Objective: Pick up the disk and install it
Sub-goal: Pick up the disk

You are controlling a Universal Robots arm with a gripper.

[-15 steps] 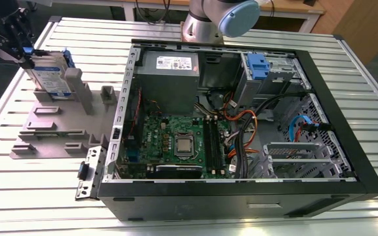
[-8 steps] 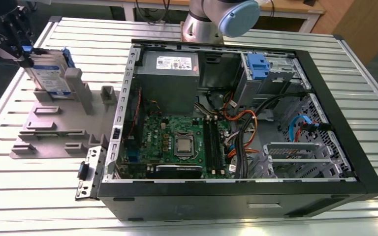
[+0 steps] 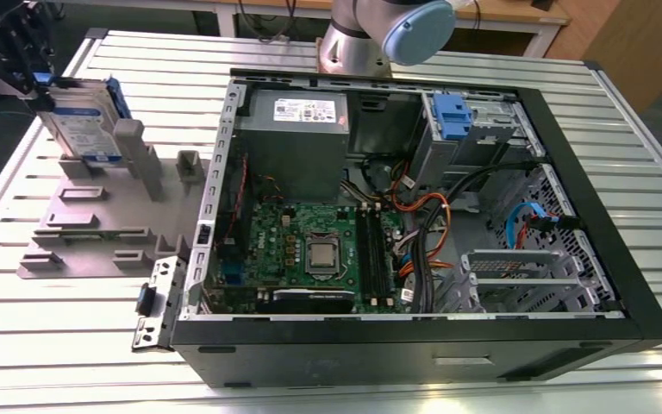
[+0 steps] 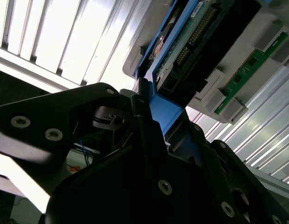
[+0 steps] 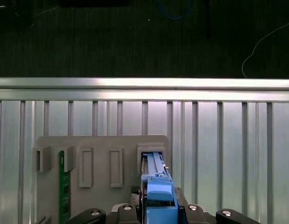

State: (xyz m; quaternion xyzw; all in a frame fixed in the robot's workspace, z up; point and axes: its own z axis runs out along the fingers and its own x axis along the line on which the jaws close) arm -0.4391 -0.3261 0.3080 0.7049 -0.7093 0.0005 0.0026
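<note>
Disk [image 3: 82, 129]: silver metal, blue plastic rails [image 5: 159, 198]; stand [image 3: 90, 220] matt grey.

In the exterior view, a grey arm segment [image 3: 360, 39] with a round blue joint cap [image 3: 417, 30] stands at the upper middle of the frame. The dark gripper [image 3: 32, 79] is at the upper left corner of this frame. In both wrist views the gripper [image 4: 165, 122] [image 5: 158, 208] is seen from close. Its black fingers [image 4: 142, 116] sit against the two sides of the blue rail of the disk [image 4: 168, 109], so the jaws look closed on it. Silver screws show on the gripper's black body.
</note>
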